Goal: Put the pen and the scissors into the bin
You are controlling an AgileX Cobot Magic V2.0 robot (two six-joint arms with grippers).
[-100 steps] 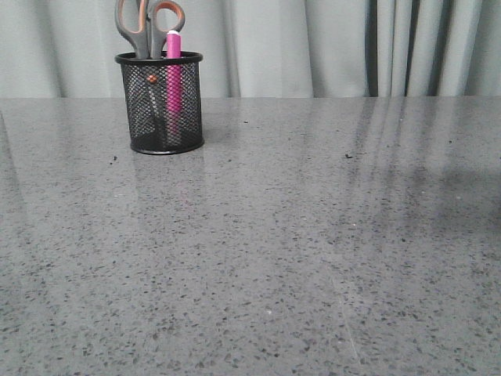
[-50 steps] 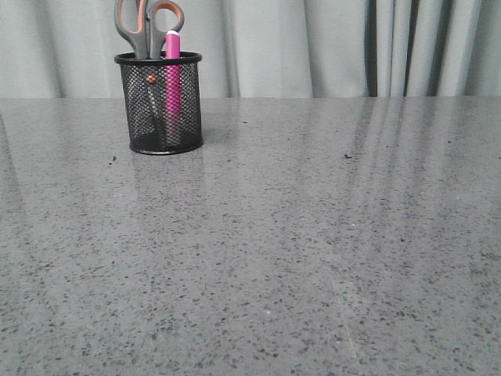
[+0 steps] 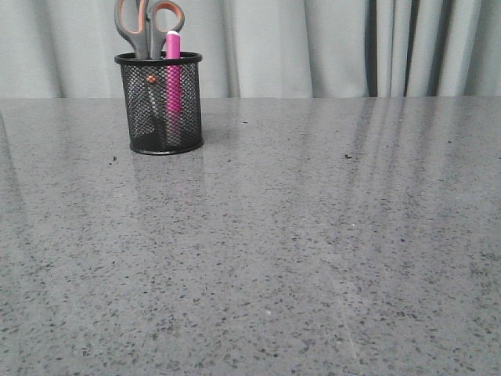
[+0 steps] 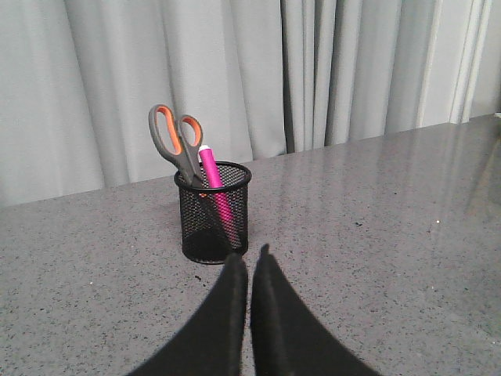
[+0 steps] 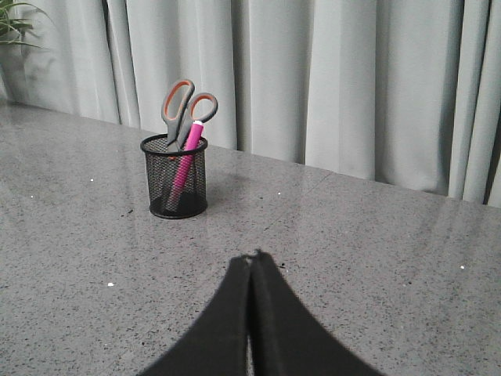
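Already, by the look of it, both things stand in the bin, so I judge the task done and no further grasp needed; what matters is how the bin lies from each claw.

From the front view, neither claw shows. The black wire-mesh bin stands upright on the grey speckled worktop, far back and toward the robot's left, near the curtain. The scissors sit blades down, their grey handles with orange inner loops rising above the rim. The magenta pen stands just beside them, its long axis close to upright, its top a little above the rim.

From the left wrist view, the left claw has its dark fingers pressed together with only a thin slit between them, holding nothing. The bin stands straight ahead of it and near, just beyond the fingertips but apart from them. The scissors lean away to one side; the pen leans slightly the same way.

From the right wrist view, the right claw is likewise closed and empty. The bin lies ahead of it and off toward the robot's left, well apart, so the left arm is the nearer one. The scissors and pen both tilt slightly inside the mesh.
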